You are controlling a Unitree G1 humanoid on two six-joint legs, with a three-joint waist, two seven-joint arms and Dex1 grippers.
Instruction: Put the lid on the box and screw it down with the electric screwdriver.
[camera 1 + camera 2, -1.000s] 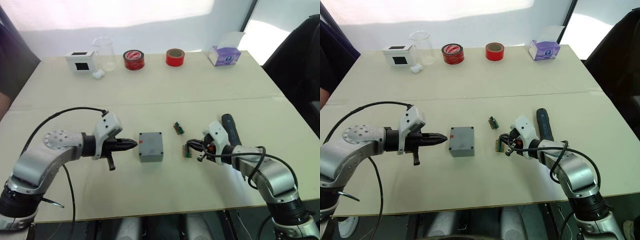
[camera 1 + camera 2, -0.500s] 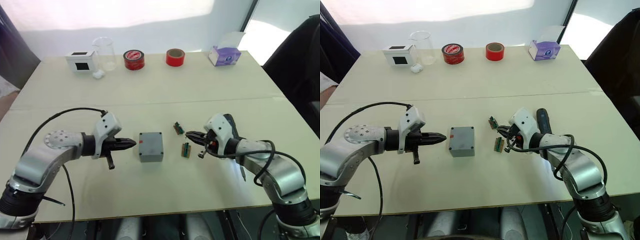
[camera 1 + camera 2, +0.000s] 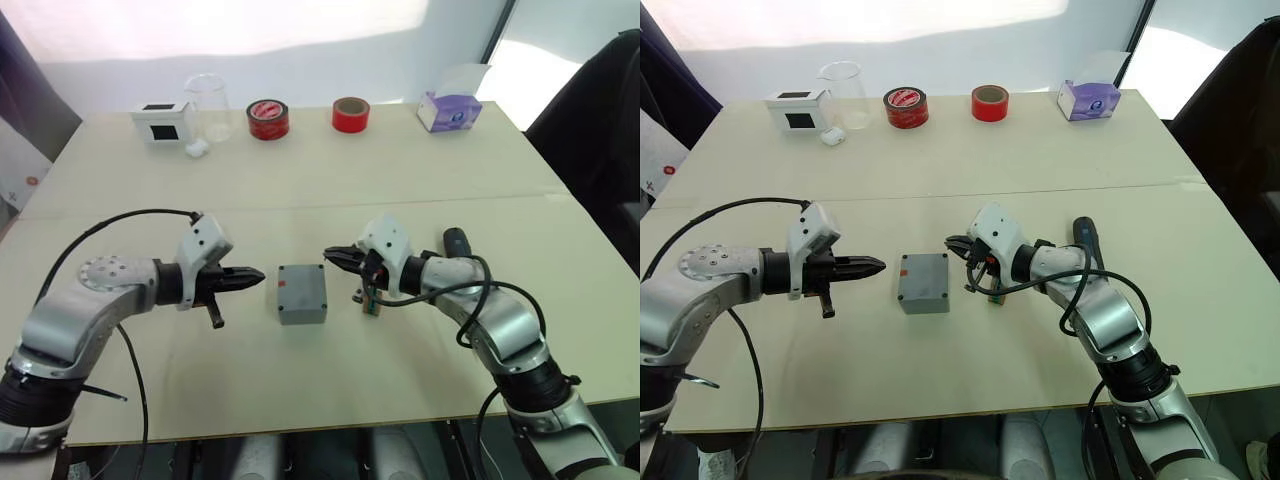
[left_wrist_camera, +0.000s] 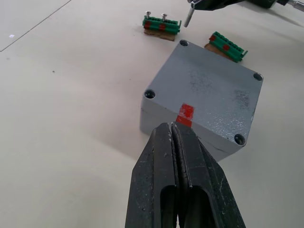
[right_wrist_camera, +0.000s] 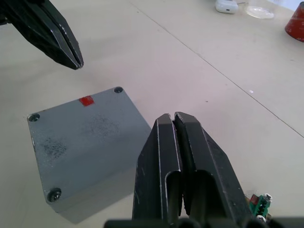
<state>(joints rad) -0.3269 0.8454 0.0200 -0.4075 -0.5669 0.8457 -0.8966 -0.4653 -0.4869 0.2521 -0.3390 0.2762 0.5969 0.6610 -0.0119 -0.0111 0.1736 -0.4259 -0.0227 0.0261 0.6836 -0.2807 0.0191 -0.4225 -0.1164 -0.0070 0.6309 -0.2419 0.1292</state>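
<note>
Box (image 3: 301, 293) sits at the table's (image 3: 300, 190) middle with its lid on, screw holes in the corners and a red mark facing the left gripper (image 3: 258, 275). That gripper hovers just beside the box, fingers pressed together. Right gripper (image 3: 333, 255), fingers likewise together and holding a screw, hangs near the box's opposite edge. Electric screwdriver (image 3: 457, 243) lies beyond the right arm, well apart from the box.

box (image 3: 301, 293) on table (image 3: 300, 190) centre, left hand (image 3: 255, 277) left of it, right hand (image 3: 333, 256) right
</note>
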